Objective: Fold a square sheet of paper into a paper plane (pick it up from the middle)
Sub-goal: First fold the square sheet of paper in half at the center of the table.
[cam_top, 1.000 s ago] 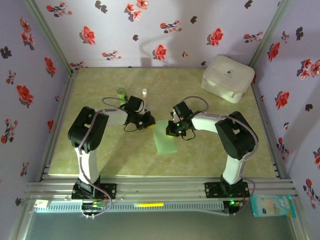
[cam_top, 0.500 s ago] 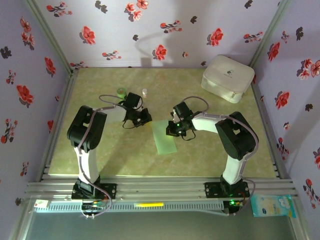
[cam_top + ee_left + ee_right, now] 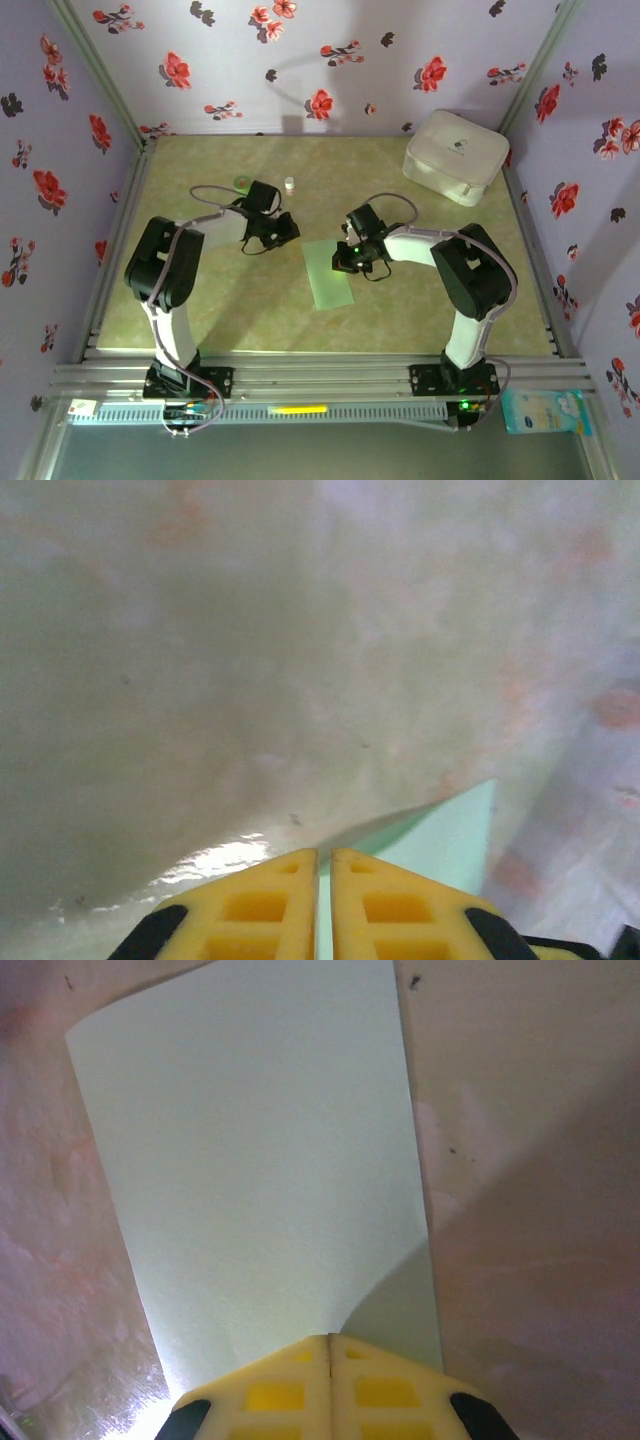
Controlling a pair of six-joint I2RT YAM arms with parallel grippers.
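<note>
The square sheet of paper [image 3: 327, 280] is pale green and lies flat on the table as a narrow upright rectangle. My right gripper [image 3: 343, 265] is shut, its yellow tips resting on the sheet's upper right part. In the right wrist view the sheet [image 3: 260, 1160] stretches away from the closed right gripper [image 3: 329, 1337]. My left gripper [image 3: 288, 228] is slightly open and sits off the sheet, up and left of its top left corner. The left wrist view has the left gripper [image 3: 324, 852] over bare table, with a corner of the sheet [image 3: 450, 830] beyond it. A paper plane is out of view.
A white rounded case [image 3: 456, 156] stands at the back right. A small white bottle [image 3: 289, 184] and a green bottle [image 3: 242, 182] stand behind the left gripper. The greenish table [image 3: 420, 310] is walled by flowered panels.
My left gripper has drawn back up and left, away from the sheet's top left corner, and the left arm has swung left. The right gripper and the sheet have stayed put.
</note>
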